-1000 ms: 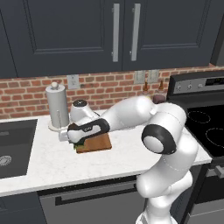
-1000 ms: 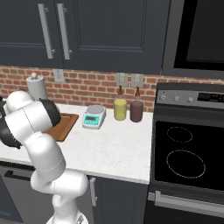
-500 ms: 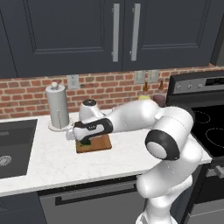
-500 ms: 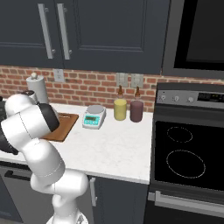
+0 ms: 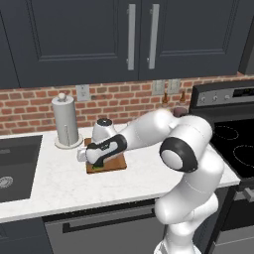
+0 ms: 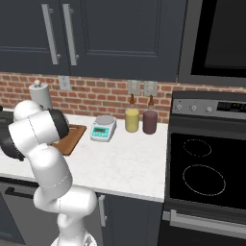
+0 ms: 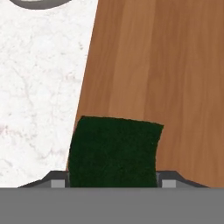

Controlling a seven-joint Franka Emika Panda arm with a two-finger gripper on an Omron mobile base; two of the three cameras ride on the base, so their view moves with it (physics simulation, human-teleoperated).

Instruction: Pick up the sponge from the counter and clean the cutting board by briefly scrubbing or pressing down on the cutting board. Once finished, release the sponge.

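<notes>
The dark green sponge (image 7: 113, 151) lies on the reddish-brown cutting board (image 7: 166, 65), close to the board's edge by the white counter (image 7: 39, 87). My gripper (image 7: 113, 181) is shut on the sponge, with a fingertip (image 7: 59, 181) pressed to each of its sides. In the left base view the gripper (image 5: 99, 163) reaches low over the near left part of the cutting board (image 5: 116, 162), and a sliver of the sponge (image 5: 102, 167) peeks out under it. The right base view has the cutting board (image 6: 72, 137) partly hidden behind my arm.
A paper towel roll (image 5: 66, 121) stands behind the board, and a sink (image 5: 12, 166) lies to the left. A white-teal scale (image 6: 103, 129), a yellow jar (image 6: 132, 120) and a dark jar (image 6: 149, 121) stand right of the board. The stove (image 6: 206, 168) is far right.
The hand has slid a little to the right over the board with the sponge in it, and the arm's elbow has barely moved. The jaws have drawn in slightly.
</notes>
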